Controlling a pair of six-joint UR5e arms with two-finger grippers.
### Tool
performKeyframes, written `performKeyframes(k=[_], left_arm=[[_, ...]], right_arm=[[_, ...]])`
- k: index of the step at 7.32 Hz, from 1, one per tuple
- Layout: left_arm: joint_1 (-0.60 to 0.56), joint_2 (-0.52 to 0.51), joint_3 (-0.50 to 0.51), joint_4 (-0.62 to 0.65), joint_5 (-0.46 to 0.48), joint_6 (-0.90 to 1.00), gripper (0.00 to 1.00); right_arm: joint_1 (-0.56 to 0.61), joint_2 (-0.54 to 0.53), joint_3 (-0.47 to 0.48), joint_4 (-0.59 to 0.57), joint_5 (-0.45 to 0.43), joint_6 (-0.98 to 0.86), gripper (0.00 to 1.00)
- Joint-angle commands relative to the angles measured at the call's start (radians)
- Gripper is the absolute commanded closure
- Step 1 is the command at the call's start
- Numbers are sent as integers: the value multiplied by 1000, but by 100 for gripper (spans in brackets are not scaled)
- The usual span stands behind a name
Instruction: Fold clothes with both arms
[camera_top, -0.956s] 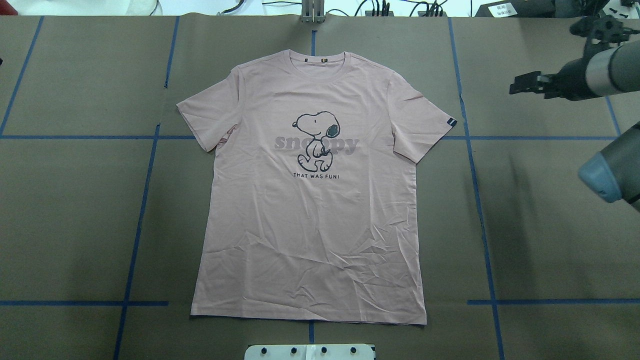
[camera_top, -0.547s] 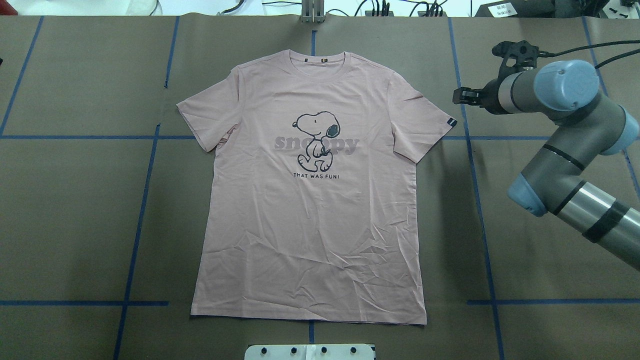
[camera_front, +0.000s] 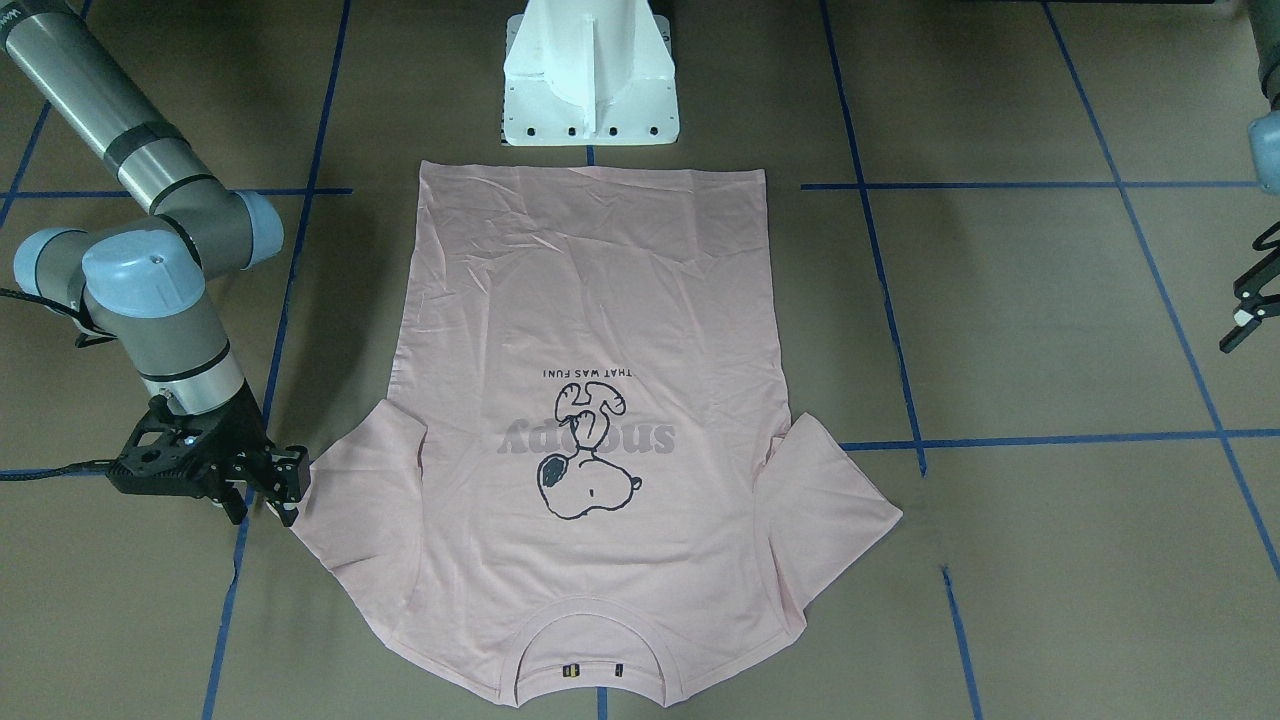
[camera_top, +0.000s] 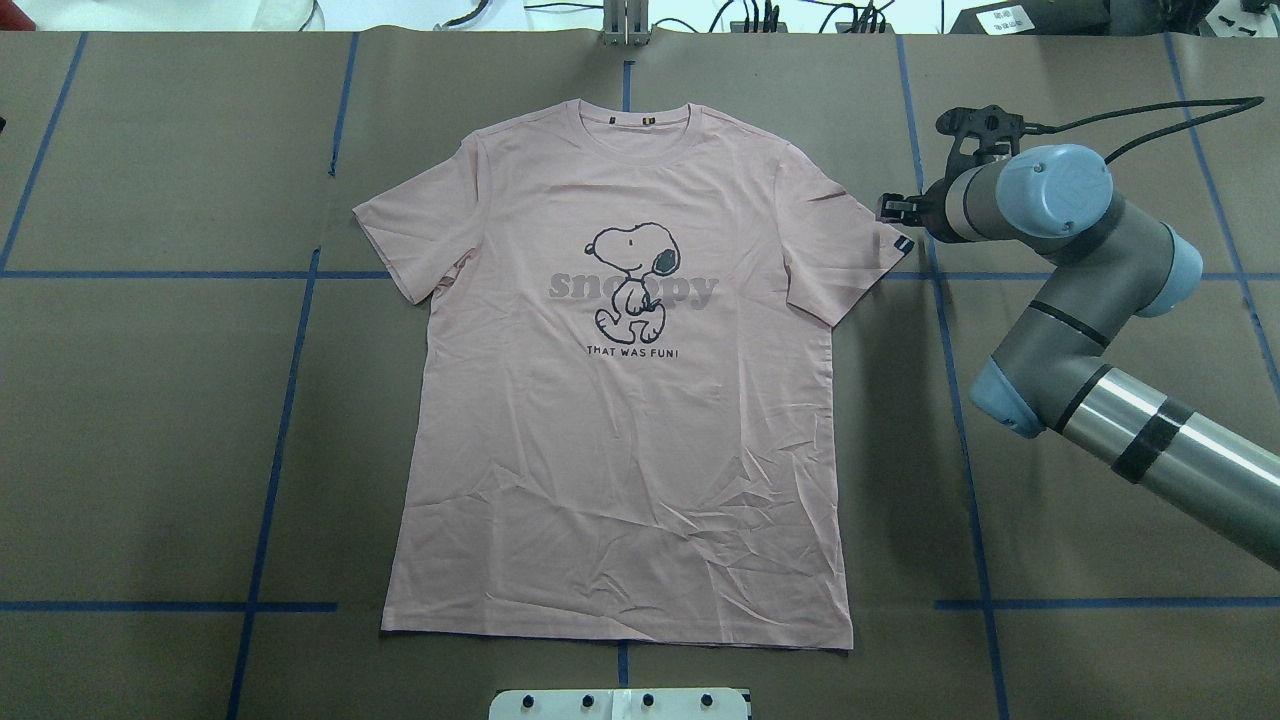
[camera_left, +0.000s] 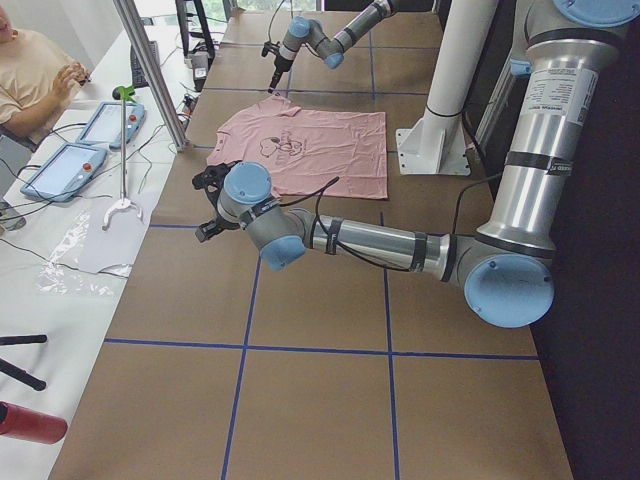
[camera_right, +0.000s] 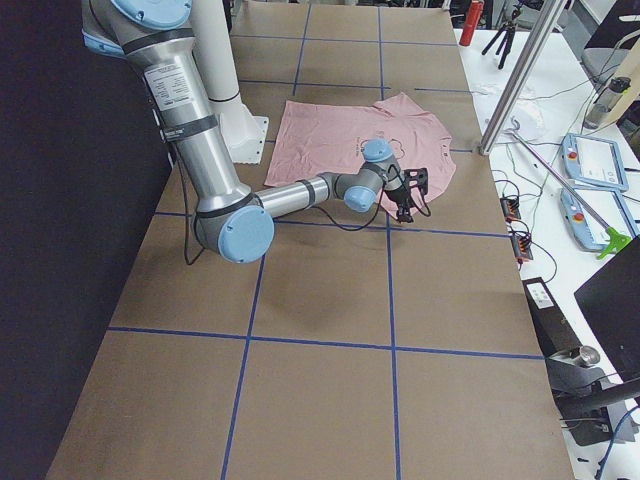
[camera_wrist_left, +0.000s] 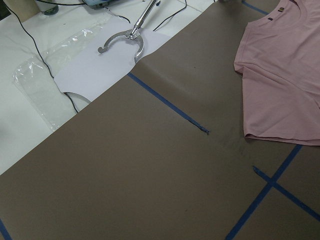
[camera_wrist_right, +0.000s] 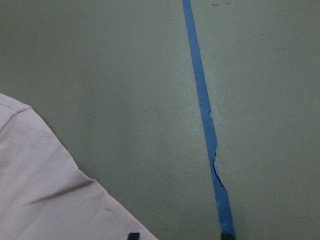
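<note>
The clothes are one pale pink T-shirt (camera_top: 620, 440) lying flat and face up on the brown table, with the Snoopy print (camera_top: 630, 282) showing and the collar at the far side. My right gripper (camera_top: 893, 210) hangs just outside the sleeve that carries the small black tag (camera_top: 902, 244). It is partly open and closing, and the right wrist view shows its two tips apart over bare table beside the sleeve edge (camera_wrist_right: 45, 200). My left gripper (camera_front: 1243, 318) is far off the shirt's other sleeve and only partly in view, so I cannot tell whether it is open or shut.
The white pedestal base (camera_front: 590, 75) stands at the hem side. Blue tape lines (camera_top: 290, 380) cross the table. Beyond the far edge, a white side table holds tablets (camera_left: 60, 170) and a metal hanger (camera_wrist_left: 125, 42). A person (camera_left: 30, 70) sits there.
My right arm has swung in from the table's right edge, carrying its gripper leftward to the tagged sleeve. The shirt has not moved.
</note>
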Motion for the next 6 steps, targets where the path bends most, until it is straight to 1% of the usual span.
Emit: performKeyframes(k=[1,3,4,5,6], left_arm=[[-1,-1,0,0,1,-6,0],[-1,-1,-1,0,-1,-20,0],[0,-2,-1,-2,-1,-29,0],[-1,-1,-1,-2,-1,-29,0],[-1,-1,-1,-2,1,-29,0]], right_arm=[[-23,0,-7,0,-14,-7,38],[-26,-1,-7,0,-12,-10,46],[-27,-3,-5,0,-12,-11,51],[-27,-3,-5,-3,-12,-13,68],[-27,-6,-4,-5,-8,-13,88]])
